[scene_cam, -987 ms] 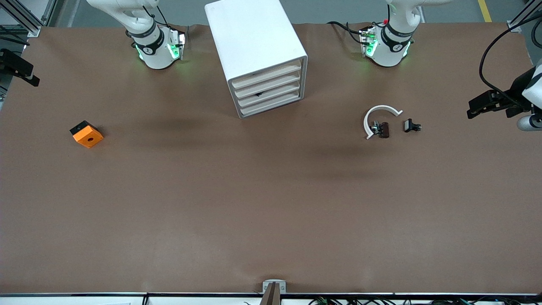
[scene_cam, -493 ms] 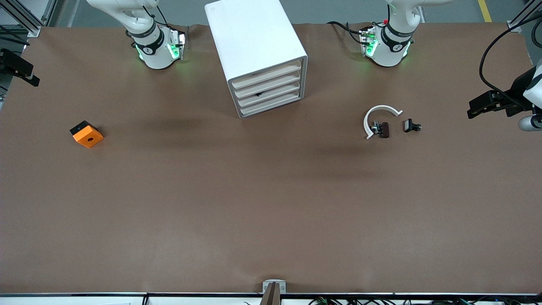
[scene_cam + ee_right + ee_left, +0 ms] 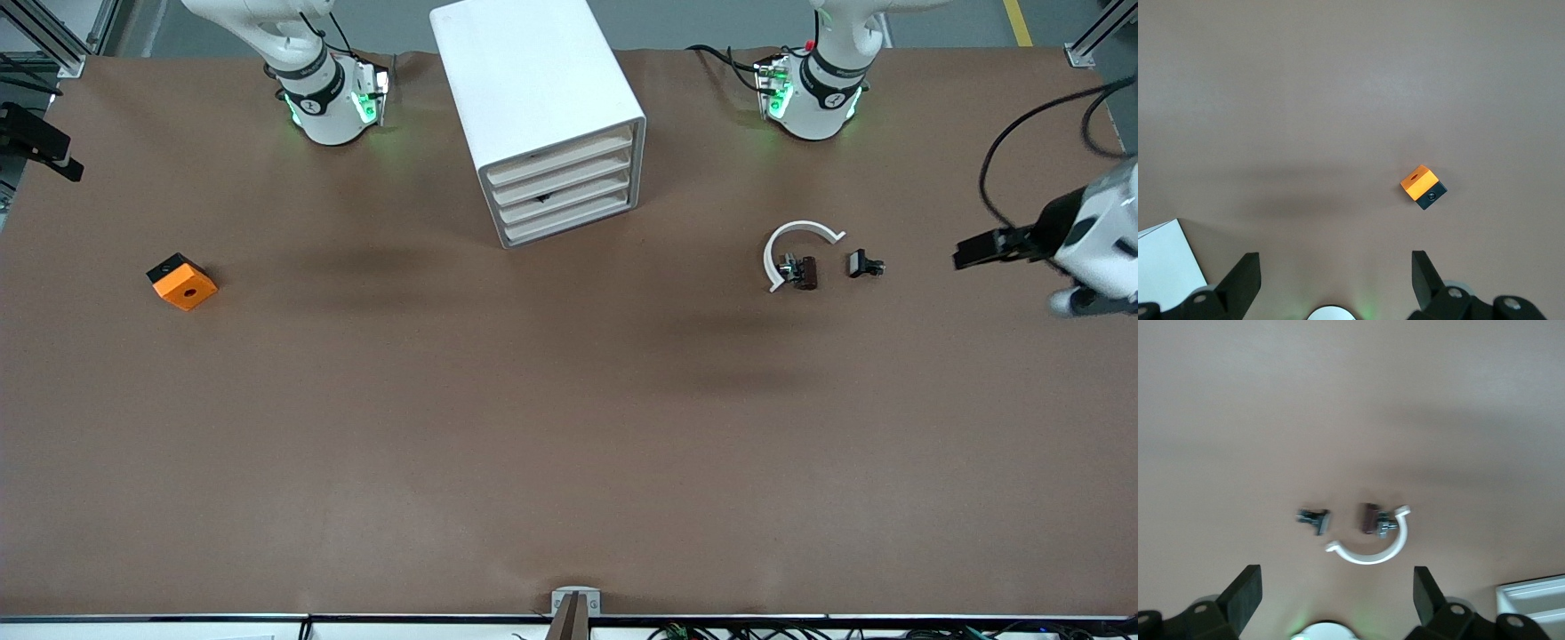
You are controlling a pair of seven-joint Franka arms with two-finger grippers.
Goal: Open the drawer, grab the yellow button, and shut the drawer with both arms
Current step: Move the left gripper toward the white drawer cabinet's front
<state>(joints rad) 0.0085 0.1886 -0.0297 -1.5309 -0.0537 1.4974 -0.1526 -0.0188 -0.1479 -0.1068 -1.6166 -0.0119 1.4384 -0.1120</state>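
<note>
Now all four drawers (image 3: 562, 197) sit shut in the cabinet (image 3: 533, 98), button unseen; my left claw (image 3: 969, 252), spread, hangs over the table's (image 3: 569, 427) end; right claw (image 3: 1331, 280) spread too; I'd approach one drawer front squarely

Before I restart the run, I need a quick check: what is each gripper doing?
Left gripper: open, holding nothing, above the white ring.
Right gripper: open, holding nothing, above the table near the orange block.

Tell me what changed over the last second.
The left gripper, open and empty, sank a little, almost straight down. The right gripper, cabinet, its four shut drawers and the orange block stayed put.
</note>
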